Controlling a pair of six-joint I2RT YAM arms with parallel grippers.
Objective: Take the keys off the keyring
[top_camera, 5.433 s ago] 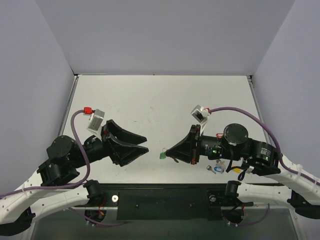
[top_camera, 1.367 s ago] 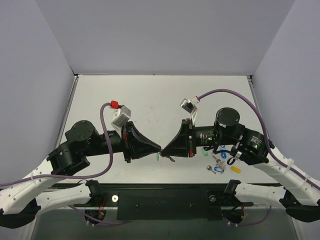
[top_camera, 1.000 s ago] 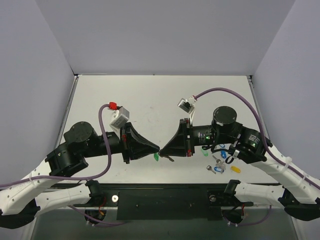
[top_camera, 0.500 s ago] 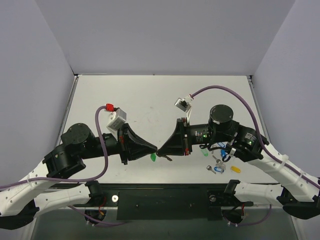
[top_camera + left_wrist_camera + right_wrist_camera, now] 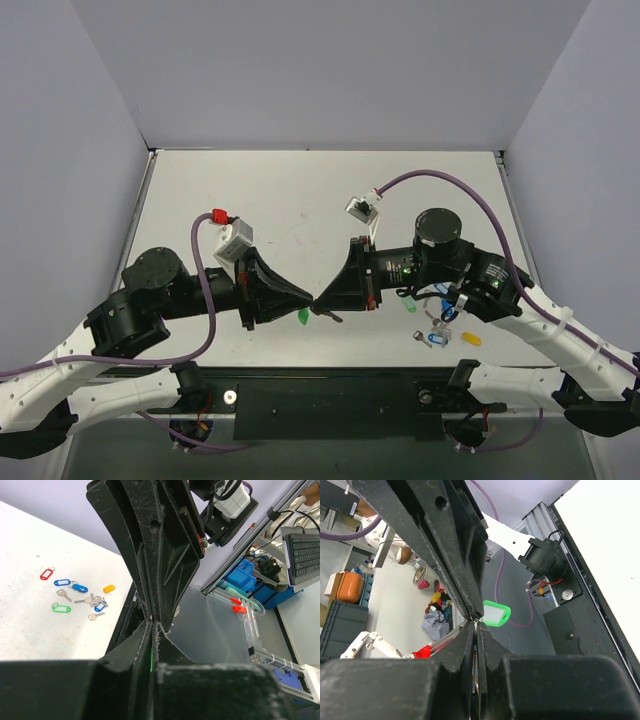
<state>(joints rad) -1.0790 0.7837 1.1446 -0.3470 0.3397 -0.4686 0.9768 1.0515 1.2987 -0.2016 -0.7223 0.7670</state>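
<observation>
My left gripper (image 5: 312, 298) and right gripper (image 5: 320, 301) meet tip to tip above the table's near middle. The green key (image 5: 303, 316) tag hangs just below the left tips. In the right wrist view the green tag (image 5: 496, 614) sits beside the left gripper's closed tip. The left wrist view shows my left gripper (image 5: 151, 624) shut, with a green sliver between its fingers. My right gripper (image 5: 476, 624) is shut on a thin silver metal piece. The silver key (image 5: 333, 316) pokes out under it. The keyring is too small to make out between the tips.
Several loose keys and coloured tags lie under the right arm: a green tag (image 5: 411, 306), a blue tag (image 5: 437, 338), a yellow tag (image 5: 470, 338). They also show in the left wrist view, such as the red tag (image 5: 47, 573). A black rail runs along the near edge.
Both arms came together from apart and now hold tip to tip. Over the last second the pair drifted slightly left and the green tag swung left and down.
</observation>
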